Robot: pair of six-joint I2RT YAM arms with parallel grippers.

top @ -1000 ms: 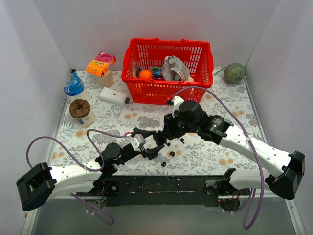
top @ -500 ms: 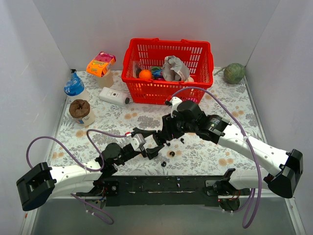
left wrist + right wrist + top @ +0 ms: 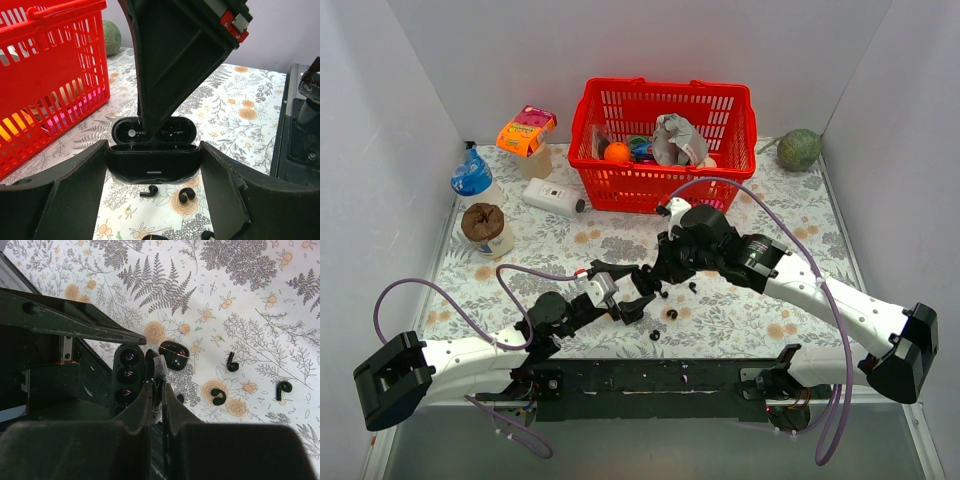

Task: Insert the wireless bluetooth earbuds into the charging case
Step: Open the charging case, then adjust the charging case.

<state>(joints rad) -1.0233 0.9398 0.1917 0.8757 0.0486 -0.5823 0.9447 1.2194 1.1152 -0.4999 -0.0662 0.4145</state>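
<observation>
My left gripper (image 3: 154, 156) is shut on the charging case (image 3: 154, 167), a black oval held off the table with its lid open and two hollows showing. My right gripper (image 3: 157, 386) hangs tip-down over the case (image 3: 129, 375), jaws nearly shut with only a thin slit; the case's open lid is pinched between them. Its fingers (image 3: 165, 60) reach the open case from above. Loose black earbuds lie on the floral cloth below: a stemmed one (image 3: 149, 190), a clip-shaped one (image 3: 186, 195), and others (image 3: 232, 362) (image 3: 285, 386). From the top view the two grippers (image 3: 638, 293) (image 3: 658, 277) meet at table centre.
A closed black oval case with a gold line (image 3: 173, 355) lies by the earbuds. A red basket (image 3: 665, 140) with items stands behind. A white box with black cap (image 3: 553, 198), bottle (image 3: 472, 180), cup (image 3: 485, 228), snack packet (image 3: 526, 130) and green ball (image 3: 799, 150) sit around the edges.
My right arm has shifted slightly left, bringing its gripper closer over the case. My left arm and the case have stayed still.
</observation>
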